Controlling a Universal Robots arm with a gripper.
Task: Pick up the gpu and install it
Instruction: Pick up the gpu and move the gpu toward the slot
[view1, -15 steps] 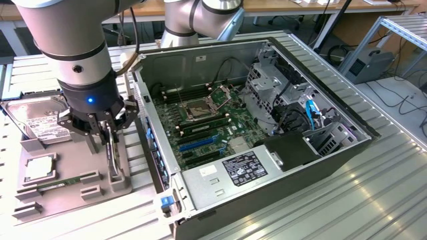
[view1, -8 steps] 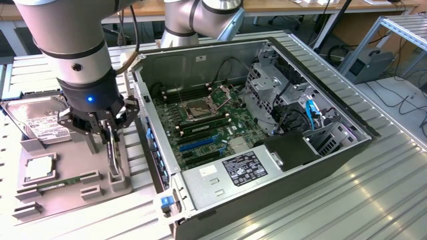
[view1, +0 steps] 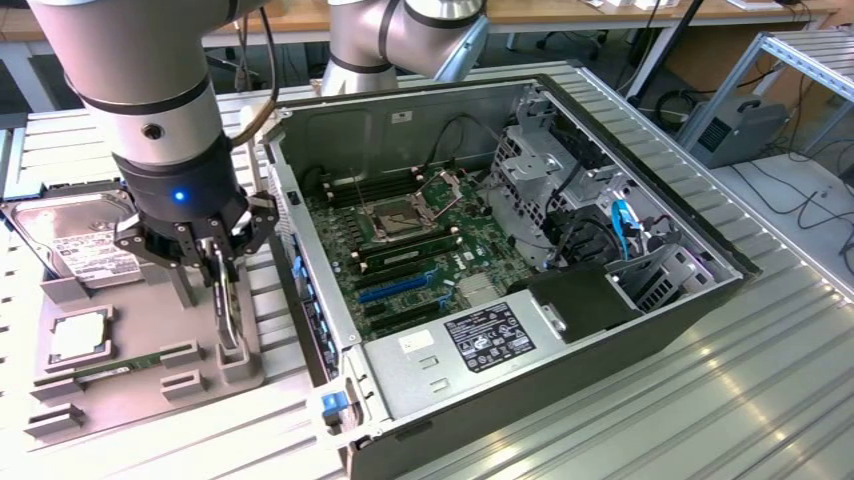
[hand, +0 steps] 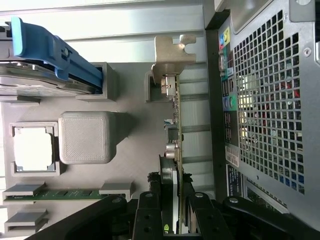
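Two fingers (hand: 149, 211) of tool (hand: 174, 200) clamp upright gpu (hand: 172, 142) between them.

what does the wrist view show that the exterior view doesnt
Wrist view adds: the case's perforated rear panel with coloured ports, and the silver bracket of the gpu seen end-on. Exterior view adds: the open case's inside, with the motherboard and processor socket, plus the arm above. Both share: the gripper at the gpu, which stands on edge in the grey tray, with the hard drive, processor chip and memory stick alongside.
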